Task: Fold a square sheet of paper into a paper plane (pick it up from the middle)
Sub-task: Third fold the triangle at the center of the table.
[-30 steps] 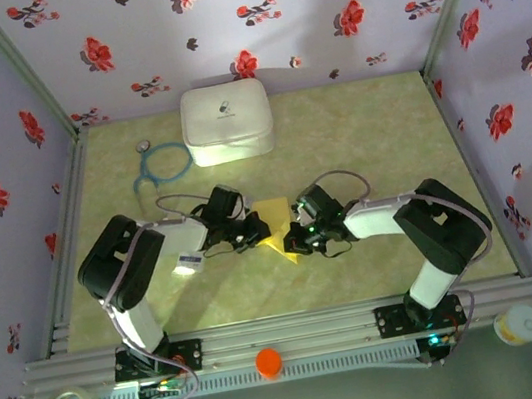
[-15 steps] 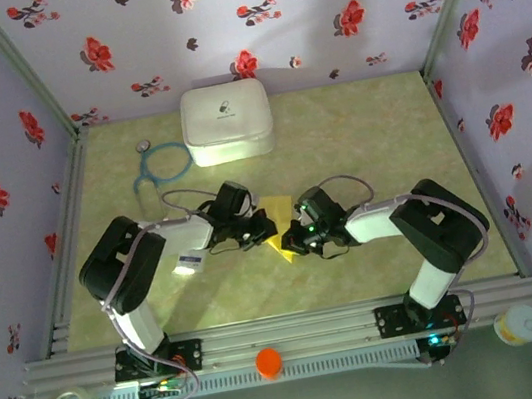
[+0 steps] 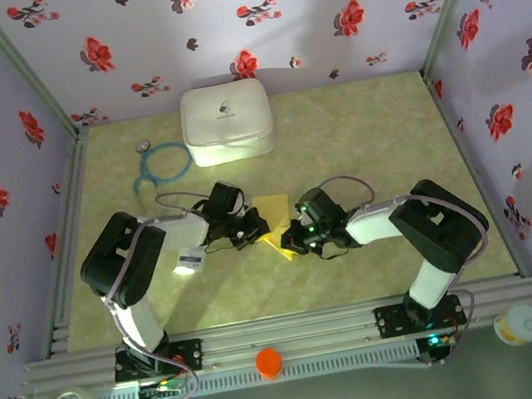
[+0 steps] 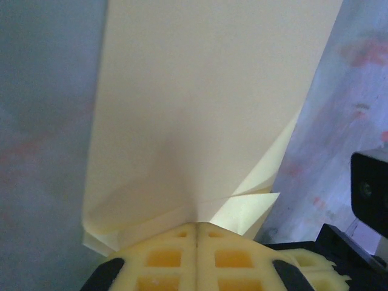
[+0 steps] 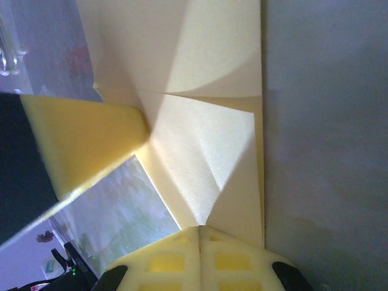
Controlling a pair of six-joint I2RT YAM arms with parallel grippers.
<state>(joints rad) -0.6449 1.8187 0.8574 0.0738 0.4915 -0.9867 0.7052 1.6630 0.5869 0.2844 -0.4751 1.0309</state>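
Starting left of the white rounded case [image 3: 226,123], a blue stethoscope [image 3: 161,163] lay out of play. Forward of the case, toward the arm bases, the left gripper [image 3: 255,227] was right in on the action. In its wrist view the pads [image 4: 163,257] were pressed together with no gap, pinching the near edge of the yellow sheet of paper [image 4: 206,109].

That sheet [image 3: 274,220] sat in front of the case and a touch to its right, already partly folded, with diagonal flaps and creases showing. From above, its long axis ran from the case side down to a point on the arms' side.

On to the right gripper [image 3: 293,239], at that near point. It was almost closed, its pads [image 5: 233,260] clamping the sheet [image 5: 200,151] just below where the creases came together.

So the paper lay between the two claws, each one touching it, and neither arm was the nearer. By my reading, the next fold depended on one claw staying clamped while the other moved across the long axis. If both had pulled, the thin sheet could have torn or slipped.

The surface was a pale green mat [image 3: 357,134] with open room around the case. Floral walls [image 3: 297,12] closed in three sides.
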